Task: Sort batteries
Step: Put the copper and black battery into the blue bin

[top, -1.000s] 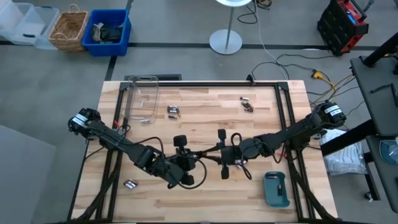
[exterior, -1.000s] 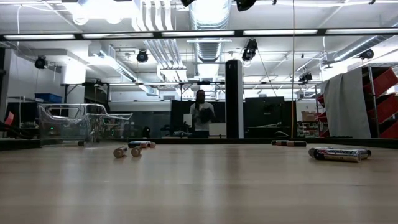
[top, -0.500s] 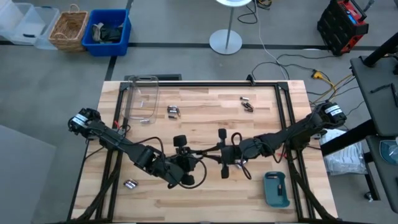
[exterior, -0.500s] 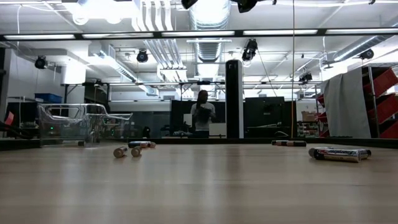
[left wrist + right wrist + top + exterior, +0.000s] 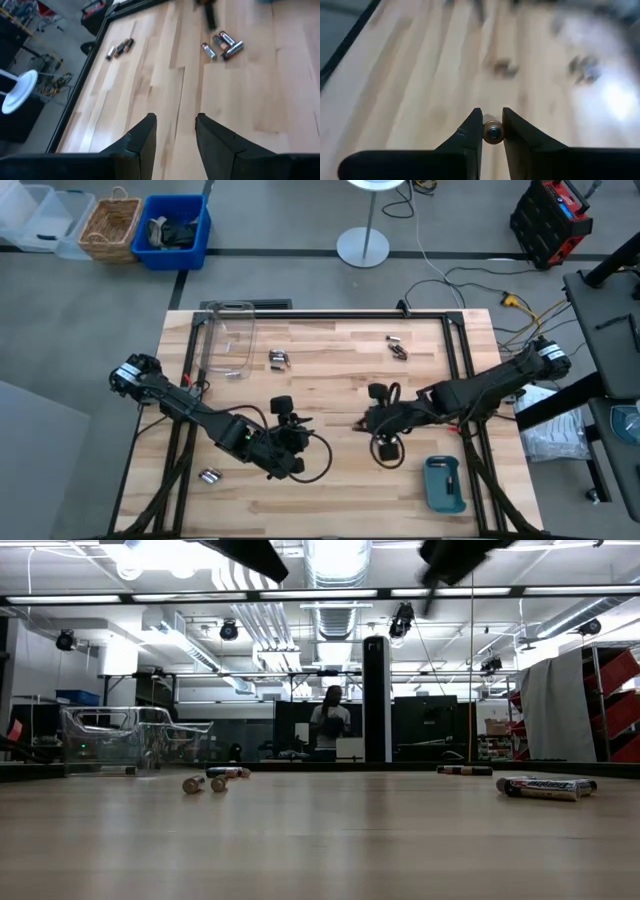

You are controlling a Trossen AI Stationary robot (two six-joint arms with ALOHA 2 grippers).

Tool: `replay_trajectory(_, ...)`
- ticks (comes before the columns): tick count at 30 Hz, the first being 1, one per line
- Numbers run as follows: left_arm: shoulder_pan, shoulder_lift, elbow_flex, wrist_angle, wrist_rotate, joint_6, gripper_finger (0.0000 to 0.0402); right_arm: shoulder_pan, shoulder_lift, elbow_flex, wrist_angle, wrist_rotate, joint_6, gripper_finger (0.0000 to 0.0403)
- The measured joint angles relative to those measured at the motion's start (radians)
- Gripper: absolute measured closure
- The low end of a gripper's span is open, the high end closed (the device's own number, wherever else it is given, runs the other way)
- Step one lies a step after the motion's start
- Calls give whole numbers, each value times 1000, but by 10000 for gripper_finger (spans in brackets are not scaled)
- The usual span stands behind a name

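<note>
No writing was legible. My right gripper (image 5: 492,131) clamped a battery (image 5: 493,132); my left gripper (image 5: 175,131) stood apart, holding nothing.

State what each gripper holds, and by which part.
Right gripper: a small coppery cylindrical battery, pinched across its body, end facing the camera. Left gripper: open, nothing.

You get the table (image 5: 330,380) straight from overhead, level from its surface, and close past each wrist's fingers; every view shares its wooden top.
</note>
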Motion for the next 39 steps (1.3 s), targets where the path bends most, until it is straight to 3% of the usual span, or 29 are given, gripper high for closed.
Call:
replay_trajectory(8,0,0,0,-20,-19,-11,284,41,-11,33,-389,-395,212,359)
replay_trajectory(10,0,0,0,-20,-24,-11,284,69,-11,17,-462,-444,294,359)
replay_trajectory(23,0,0,0,-24,-25,-11,284,349,-13,-136,-512,-457,806,359)
replay_trajectory(26,0,0,0,-24,-25,-11,284,394,-13,-156,-495,-434,920,340)
replay_trajectory(32,1,0,-1,-24,-25,-11,284,425,-13,-170,-491,-396,970,289)
replay_trajectory(39,1,0,-2,-19,-25,-11,284,423,-13,-164,-484,-376,963,278)
